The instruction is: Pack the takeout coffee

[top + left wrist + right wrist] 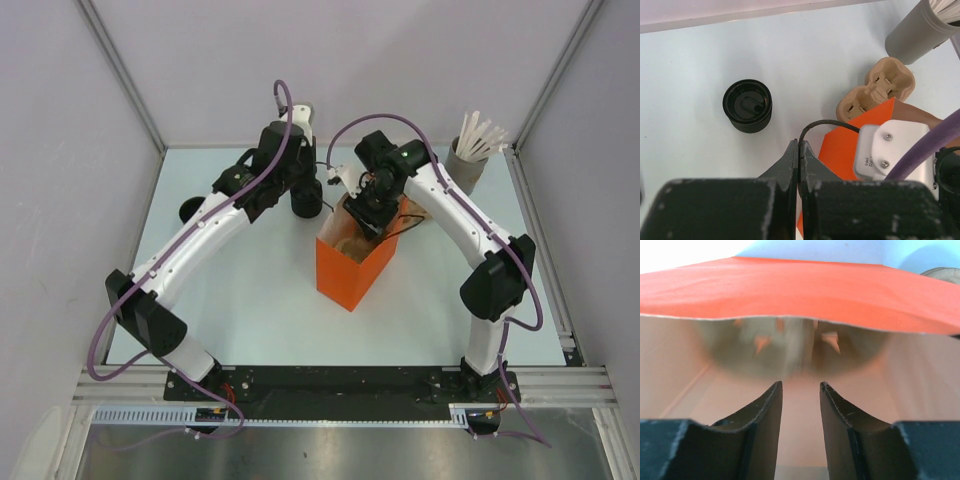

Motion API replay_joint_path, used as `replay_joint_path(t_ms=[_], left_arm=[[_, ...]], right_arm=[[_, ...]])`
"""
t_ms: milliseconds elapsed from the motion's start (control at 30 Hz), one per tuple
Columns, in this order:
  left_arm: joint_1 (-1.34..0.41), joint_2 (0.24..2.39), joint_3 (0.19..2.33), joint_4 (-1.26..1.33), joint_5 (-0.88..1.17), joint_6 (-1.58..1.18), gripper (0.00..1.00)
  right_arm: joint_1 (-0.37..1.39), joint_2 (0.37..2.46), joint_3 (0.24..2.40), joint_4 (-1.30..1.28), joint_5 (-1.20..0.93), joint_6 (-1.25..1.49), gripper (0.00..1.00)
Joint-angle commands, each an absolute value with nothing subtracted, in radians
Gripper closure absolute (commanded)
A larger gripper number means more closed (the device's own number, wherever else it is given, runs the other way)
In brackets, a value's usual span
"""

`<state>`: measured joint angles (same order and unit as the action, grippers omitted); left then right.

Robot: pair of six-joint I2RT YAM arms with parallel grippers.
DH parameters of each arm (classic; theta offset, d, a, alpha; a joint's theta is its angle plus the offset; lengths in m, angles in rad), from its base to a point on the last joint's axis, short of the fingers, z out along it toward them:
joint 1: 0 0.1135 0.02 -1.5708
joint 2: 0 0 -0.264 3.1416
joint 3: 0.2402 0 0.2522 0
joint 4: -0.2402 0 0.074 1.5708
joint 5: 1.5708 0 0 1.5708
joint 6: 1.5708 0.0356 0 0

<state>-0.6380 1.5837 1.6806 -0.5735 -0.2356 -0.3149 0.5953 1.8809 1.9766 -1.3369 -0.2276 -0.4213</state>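
Right jaws are down in the mouth of the orange bag (355,275), which stands about mid-bench. They're spread apart with nothing between them. Straight ahead of them, deeper in the bag, there's a rounded greyish-brown shape. I take that for a pulp cup tray, though the wrist view is too blurred for me to swear to it, and from above my own arm covers that part of the bag. So my read: a tray is in the bag, and the coffee is still on the bench to be packed.

Left jaws, meanwhile, are pressed together and empty, hanging over the bench (250,300) near the bag's corner on the side toward the left edge. Beyond their tips sits a ribbed black cup (747,106), all black and lidded by the look of it. That's my coffee, still to be packed. A tan pulp tray (875,90) lies past the bag toward the right edge, and the grey tub (463,175) of white sticks holds the far right corner.

Handling, when I pack the coffee: I'd expect a disposable cup like this to be light and thin-walled, easy to dent, with a lid that could pop under a hard squeeze. The best hold is across the body below the lid's rim, gentle and kept upright. The bag's paper walls look soft too, so brushing them on the way out could tip it.
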Motion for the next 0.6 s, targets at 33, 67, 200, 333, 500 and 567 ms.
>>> replay_joint_path(t_ms=[33, 67, 200, 333, 500, 567], left_arm=[[-0.637, 1.529, 1.669, -0.534, -0.236, -0.330, 1.00], [-0.637, 1.529, 1.664, -0.534, -0.236, -0.330, 1.00], [-0.637, 1.525, 1.658, -0.532, -0.238, -0.330, 1.00], [-0.637, 1.523, 1.657, -0.531, -0.242, -0.330, 1.00], [-0.637, 1.522, 1.657, -0.525, -0.244, -0.322, 1.00], [-0.637, 1.523, 1.652, -0.519, -0.238, -0.316, 1.00]], right_arm=[[0.607, 1.882, 1.988, -1.364, -0.207, -0.428, 0.60], [0.607, 1.882, 1.991, -1.364, -0.207, -0.426, 0.62], [0.606, 1.870, 2.005, -1.365, -0.221, -0.426, 0.71], [0.597, 1.852, 2.013, -1.374, -0.242, -0.431, 0.69], [0.555, 1.822, 2.077, -1.391, -0.345, -0.439, 0.63], [0.537, 1.816, 2.137, -1.411, -0.421, -0.451, 0.59]])
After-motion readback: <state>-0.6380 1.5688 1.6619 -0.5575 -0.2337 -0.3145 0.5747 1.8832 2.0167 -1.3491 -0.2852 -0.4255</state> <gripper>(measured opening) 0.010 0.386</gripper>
